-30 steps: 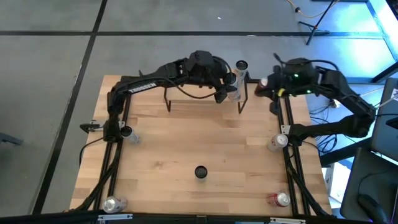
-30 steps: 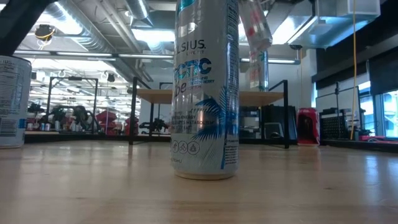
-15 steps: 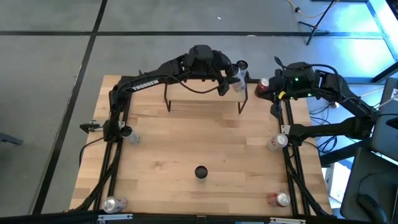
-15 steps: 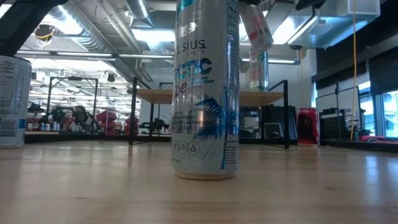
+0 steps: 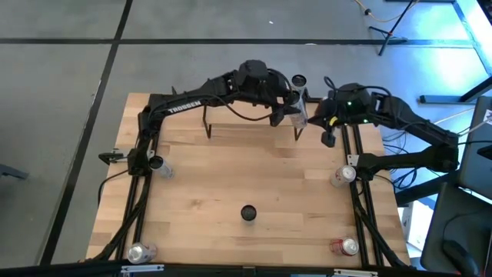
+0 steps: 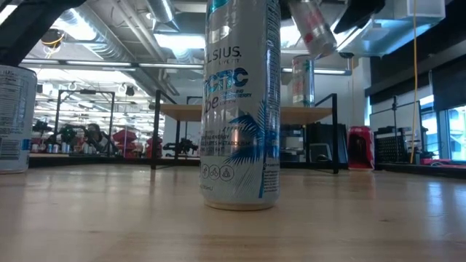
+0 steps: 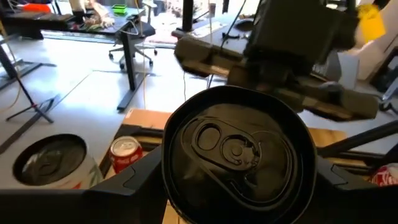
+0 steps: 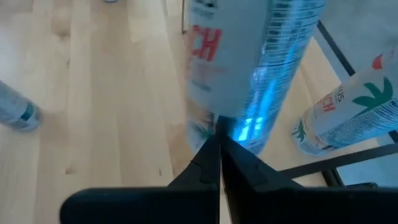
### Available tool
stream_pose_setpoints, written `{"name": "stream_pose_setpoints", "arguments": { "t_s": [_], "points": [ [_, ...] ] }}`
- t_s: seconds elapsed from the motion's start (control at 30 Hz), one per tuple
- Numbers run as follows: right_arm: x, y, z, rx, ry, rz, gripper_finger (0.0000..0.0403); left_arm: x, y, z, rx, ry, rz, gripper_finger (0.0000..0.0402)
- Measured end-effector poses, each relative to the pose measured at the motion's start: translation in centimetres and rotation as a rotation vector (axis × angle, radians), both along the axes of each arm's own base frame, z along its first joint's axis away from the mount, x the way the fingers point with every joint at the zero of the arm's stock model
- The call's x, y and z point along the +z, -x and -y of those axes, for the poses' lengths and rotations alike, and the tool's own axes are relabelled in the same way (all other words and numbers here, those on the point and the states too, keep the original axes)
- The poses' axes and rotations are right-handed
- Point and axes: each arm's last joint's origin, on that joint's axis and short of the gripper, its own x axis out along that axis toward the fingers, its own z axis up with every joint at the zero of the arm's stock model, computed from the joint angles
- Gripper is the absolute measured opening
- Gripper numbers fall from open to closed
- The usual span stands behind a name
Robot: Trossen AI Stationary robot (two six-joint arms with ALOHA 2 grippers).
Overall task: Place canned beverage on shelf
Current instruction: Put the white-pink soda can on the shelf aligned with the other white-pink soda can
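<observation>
The shelf (image 5: pixel 231 108) stands at the table's (image 5: pixel 231 177) upper edge. A can (image 5: pixel 298 80) stands on its right end, with a held can (image 5: pixel 294 113) just below. Another can (image 5: pixel 247 212) stands lower centre; four others (image 5: pixel 157 163) (image 5: pixel 341 176) (image 5: pixel 141 251) (image 5: pixel 344 246) stand along the sides.

Two dark arms, white lettering on the left arm (image 5: pixel 184 106).

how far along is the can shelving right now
Done: one can already stands on the shelf at its right end. In hand: the left claw holds a tilted can above that end, not yet set down. The right claw is shut beside it. Left: cans on the table remain, like the centre can.
</observation>
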Motion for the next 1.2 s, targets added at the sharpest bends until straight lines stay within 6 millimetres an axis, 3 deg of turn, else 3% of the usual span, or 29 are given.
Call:
{"name": "stream_pose_setpoints", "arguments": {
  "t_s": [0.73,1.2],
  "points": [
    [-2.7,-2.0,0.9,-0.083,-0.002,0.081,0.0005,0.1,-0.2,-0.6,0.030,-0.119,0.024,0.0232],
    [-3.1,-0.1,0.3,-0.126,-0.001,-0.042,0.0005,-4.9,-2.5,-3.2,0.127,-0.205,-0.101,0.0231]
  ]
}}
